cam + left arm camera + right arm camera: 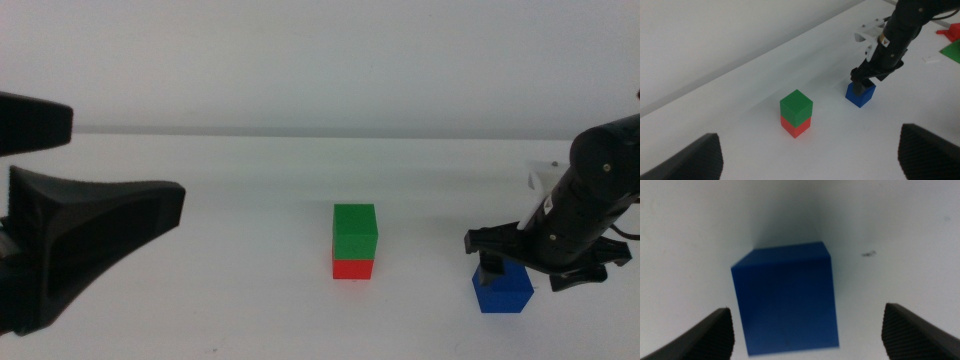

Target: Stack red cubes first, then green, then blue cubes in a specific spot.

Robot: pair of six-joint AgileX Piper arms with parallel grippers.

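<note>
The green cube [355,227] sits squarely on the red cube [352,268] at the middle of the white table. The stack also shows in the left wrist view, green [796,104] over red [795,126]. The blue cube [502,291] rests on the table to the right of the stack. My right gripper [528,272] is low over it and open. In the right wrist view its jaws stand wide on either side of the blue cube [785,300] without touching it. My left gripper [80,240] waits open and empty at the left.
The white wall meets the table behind the stack. In the left wrist view, flat red [951,32] and green [952,51] shapes lie beyond the right arm [900,30]. A small dark mark [868,254] is on the table near the blue cube.
</note>
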